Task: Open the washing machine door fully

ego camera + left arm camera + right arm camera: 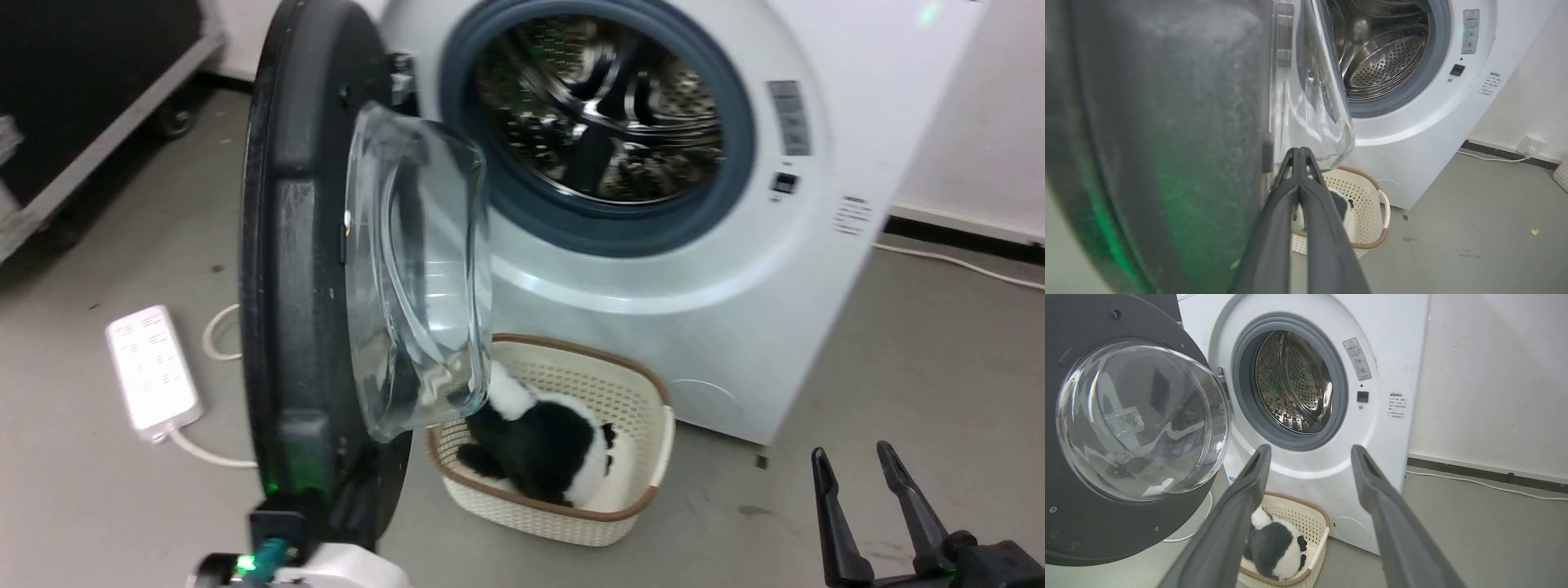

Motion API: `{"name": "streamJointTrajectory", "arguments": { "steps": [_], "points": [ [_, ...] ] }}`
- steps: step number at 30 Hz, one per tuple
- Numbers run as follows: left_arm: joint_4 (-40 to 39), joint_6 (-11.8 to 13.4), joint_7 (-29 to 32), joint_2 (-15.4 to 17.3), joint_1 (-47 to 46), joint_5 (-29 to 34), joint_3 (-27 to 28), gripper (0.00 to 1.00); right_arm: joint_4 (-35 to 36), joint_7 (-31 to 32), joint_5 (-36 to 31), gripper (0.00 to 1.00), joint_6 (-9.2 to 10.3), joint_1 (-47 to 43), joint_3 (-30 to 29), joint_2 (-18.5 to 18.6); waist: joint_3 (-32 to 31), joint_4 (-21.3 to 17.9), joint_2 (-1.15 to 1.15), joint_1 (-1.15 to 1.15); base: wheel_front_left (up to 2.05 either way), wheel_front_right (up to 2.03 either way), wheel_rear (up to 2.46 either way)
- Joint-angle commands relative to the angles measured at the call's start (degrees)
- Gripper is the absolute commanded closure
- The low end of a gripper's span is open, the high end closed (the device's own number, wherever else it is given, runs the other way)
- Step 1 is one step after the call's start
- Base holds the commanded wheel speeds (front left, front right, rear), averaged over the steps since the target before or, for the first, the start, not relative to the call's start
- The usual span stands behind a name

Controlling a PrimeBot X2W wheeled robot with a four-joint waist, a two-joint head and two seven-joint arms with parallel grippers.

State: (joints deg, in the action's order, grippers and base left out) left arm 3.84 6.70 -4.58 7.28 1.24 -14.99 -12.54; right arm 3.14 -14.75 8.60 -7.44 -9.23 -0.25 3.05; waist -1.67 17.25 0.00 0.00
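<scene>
A white washing machine stands at the far right with its steel drum exposed. The washing machine door, a black disc with a bulging glass bowl, stands open on the left. It is hinged at its far edge, and its free edge is near the robot. Below it sits a cream basket holding a plush toy. The left claw, pinched together and empty, lies just right of the door's inner face, so this arm looks better placed to push the door leftward. The right claw gapes wide, well apart at near right.

Plush toy partly behind the washing machine door
</scene>
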Motion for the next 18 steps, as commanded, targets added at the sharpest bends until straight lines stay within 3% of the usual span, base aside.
{"name": "streamJointTrajectory", "arguments": {
  "steps": [1,8,18],
  "points": [
    [-0.5,0.5,0.0,0.9,0.6,-0.4,1.0,1.0,-0.2,-0.2,0.3,0.0,-0.05,-0.5,0.1,-0.2,0.2,2.3,0.0,0.0,0.0,0.0,0.0],
    [-0.9,1.4,0.9,4.0,-0.2,-3.3,6.4,1.0,-0.6,-0.2,-0.1,0.0,-0.05,0.0,1.1,-0.2,2.0,4.7,0.0,0.0,0.0,0.0,0.0],
    [5.1,0.3,1.4,9.9,-6.6,-7.7,13.9,1.0,-0.4,-0.2,-2.8,0.0,-0.05,2.5,2.1,0.0,8.7,3.1,0.0,0.0,0.0,0.0,0.0]
  ]
}}
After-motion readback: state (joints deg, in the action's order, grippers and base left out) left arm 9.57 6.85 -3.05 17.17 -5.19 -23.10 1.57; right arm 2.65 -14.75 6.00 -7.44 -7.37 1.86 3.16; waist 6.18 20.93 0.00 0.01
